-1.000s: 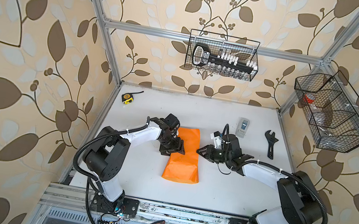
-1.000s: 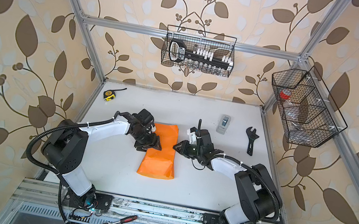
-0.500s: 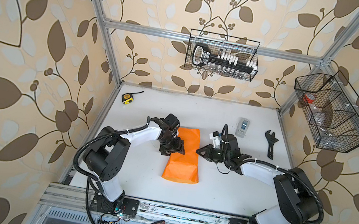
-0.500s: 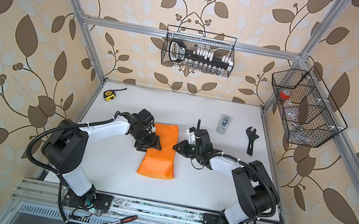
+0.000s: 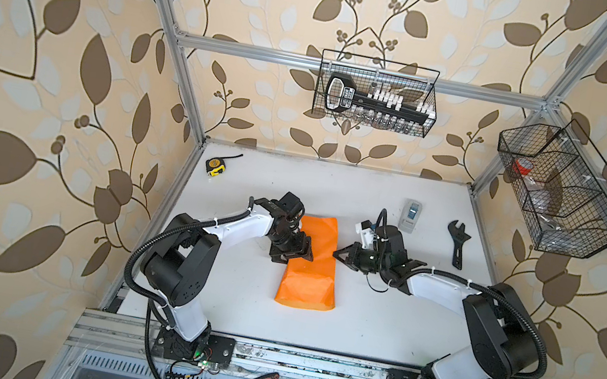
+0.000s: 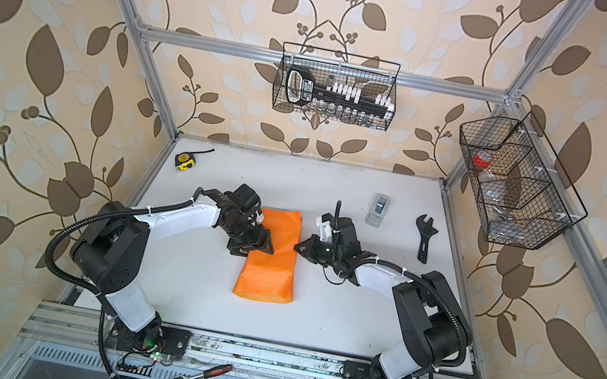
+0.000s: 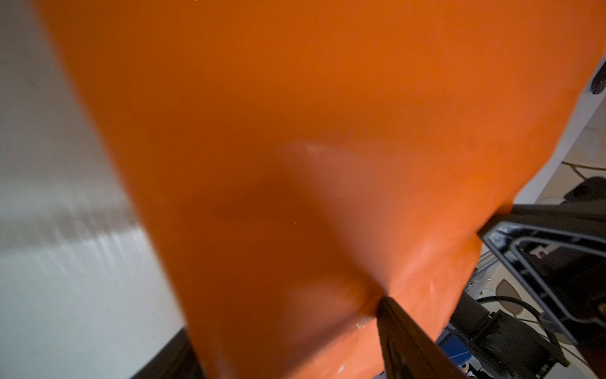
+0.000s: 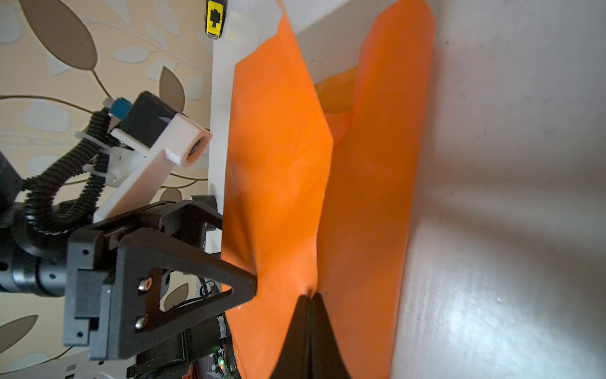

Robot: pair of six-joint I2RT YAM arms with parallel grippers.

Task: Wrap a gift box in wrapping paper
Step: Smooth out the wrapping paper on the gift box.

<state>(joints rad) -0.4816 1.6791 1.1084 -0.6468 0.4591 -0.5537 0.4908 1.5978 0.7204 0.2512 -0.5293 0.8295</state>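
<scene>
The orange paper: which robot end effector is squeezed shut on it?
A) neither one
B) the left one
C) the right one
C: in the right wrist view the right end effector is shut on a pinched fold of the orange paper, while the left end effector stands open, with one fingertip only pressing against the sheet.

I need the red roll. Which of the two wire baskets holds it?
The divided wire basket on the right side wall; the red roll sits in its compartment nearest the back wall. The back-wall basket holds a socket set instead.
</scene>
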